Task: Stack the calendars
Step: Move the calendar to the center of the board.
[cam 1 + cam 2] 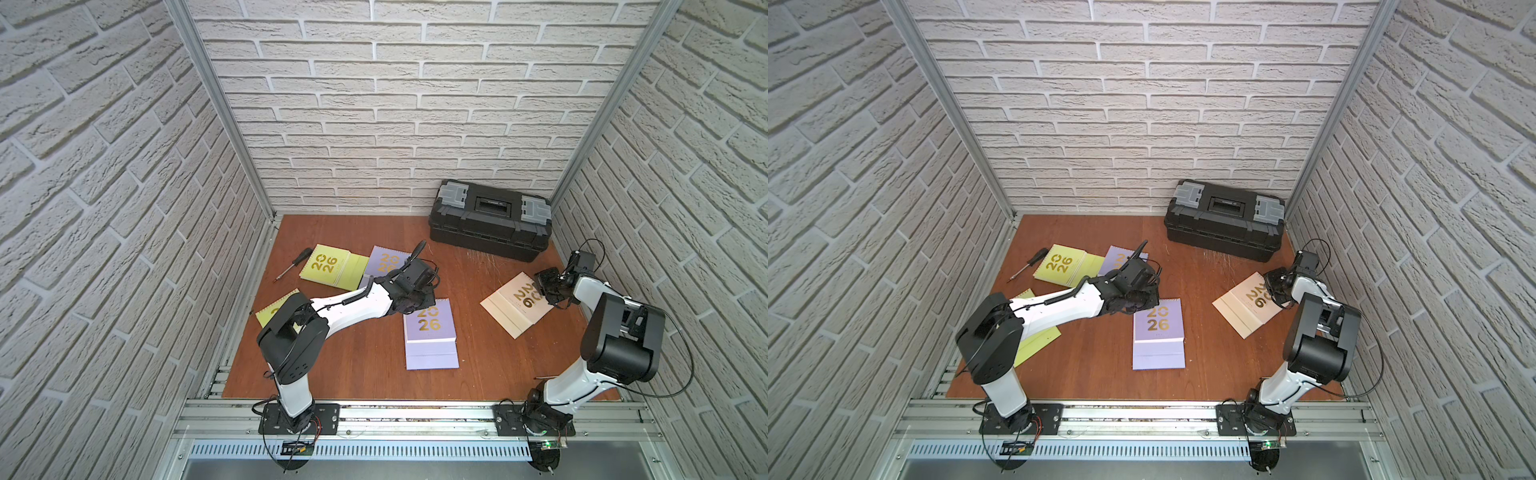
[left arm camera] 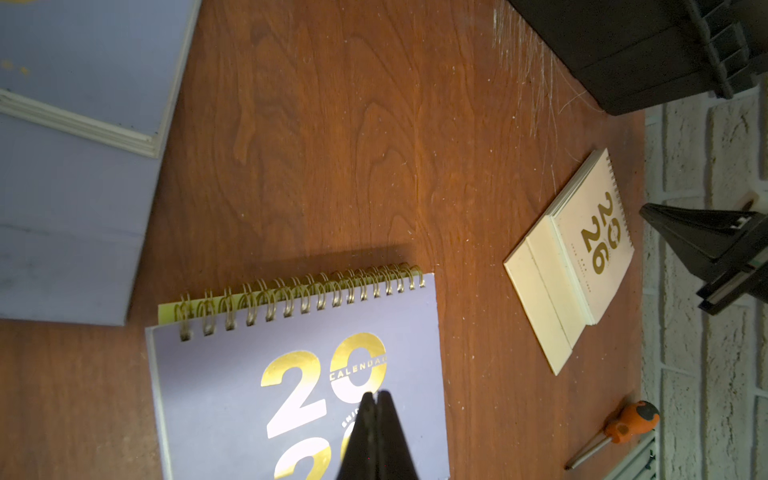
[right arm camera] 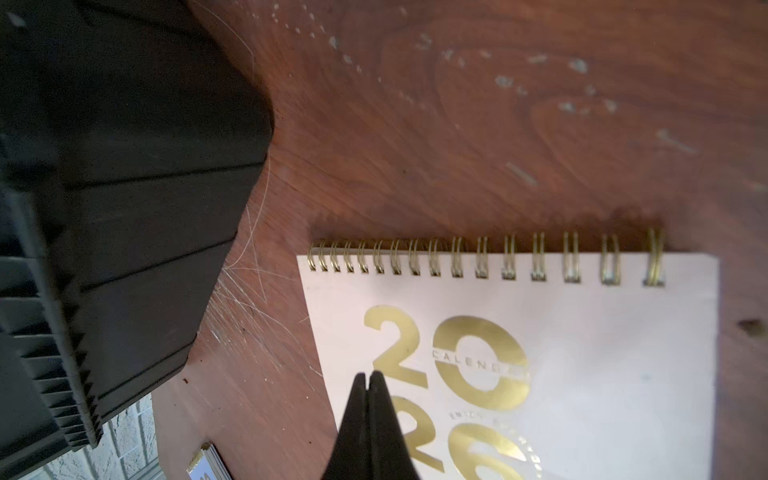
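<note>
Calendars [image 1: 430, 332] scattered on table [image 1: 365, 374], black toolbox [image 1: 490, 224] closed, left fingers [image 2: 361, 440] closed, right fingers [image 3: 353, 436] closed

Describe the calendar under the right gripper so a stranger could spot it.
Find the black toolbox in the far right corner. Nearer the robot, below the right gripper, lies a calendar. It is the only beige one; the others seen are green or lavender.
</note>
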Robot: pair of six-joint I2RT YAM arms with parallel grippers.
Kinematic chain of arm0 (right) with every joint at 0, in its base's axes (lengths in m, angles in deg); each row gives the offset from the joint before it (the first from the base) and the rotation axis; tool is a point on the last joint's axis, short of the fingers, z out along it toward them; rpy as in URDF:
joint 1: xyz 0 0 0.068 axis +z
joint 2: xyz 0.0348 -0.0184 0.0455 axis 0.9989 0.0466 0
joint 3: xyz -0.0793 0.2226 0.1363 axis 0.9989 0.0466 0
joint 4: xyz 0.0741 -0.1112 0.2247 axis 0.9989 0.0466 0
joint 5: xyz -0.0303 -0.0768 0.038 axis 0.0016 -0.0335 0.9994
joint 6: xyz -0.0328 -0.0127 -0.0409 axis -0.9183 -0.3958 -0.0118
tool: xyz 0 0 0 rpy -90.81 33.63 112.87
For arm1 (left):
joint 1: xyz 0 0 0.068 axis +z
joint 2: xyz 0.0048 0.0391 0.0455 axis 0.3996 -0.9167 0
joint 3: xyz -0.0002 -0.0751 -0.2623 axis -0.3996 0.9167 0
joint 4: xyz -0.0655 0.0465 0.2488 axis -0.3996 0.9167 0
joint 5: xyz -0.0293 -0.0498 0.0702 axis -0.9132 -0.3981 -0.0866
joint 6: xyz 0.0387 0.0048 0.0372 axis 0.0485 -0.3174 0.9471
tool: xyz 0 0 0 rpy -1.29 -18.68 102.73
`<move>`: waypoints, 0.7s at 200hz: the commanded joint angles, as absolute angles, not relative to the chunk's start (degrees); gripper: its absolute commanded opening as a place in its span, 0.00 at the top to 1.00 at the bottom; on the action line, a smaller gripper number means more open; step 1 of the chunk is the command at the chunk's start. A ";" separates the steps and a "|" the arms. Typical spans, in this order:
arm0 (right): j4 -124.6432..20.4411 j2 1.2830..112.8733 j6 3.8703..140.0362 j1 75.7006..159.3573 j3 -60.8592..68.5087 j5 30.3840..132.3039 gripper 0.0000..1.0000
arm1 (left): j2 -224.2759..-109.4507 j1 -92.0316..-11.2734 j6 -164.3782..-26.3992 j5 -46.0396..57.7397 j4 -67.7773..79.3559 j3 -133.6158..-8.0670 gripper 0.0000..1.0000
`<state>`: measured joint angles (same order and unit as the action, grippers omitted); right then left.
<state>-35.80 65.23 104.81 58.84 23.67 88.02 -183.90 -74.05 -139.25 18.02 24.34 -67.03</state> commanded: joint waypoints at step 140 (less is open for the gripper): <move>-28.62 77.03 94.03 57.46 8.37 79.19 0.97 | -186.68 -75.60 -138.63 18.34 28.17 -71.61 1.00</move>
<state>-30.46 76.11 96.13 57.55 10.69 81.05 -185.89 -75.13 -139.25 17.83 27.27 -69.79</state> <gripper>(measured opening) 0.049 0.045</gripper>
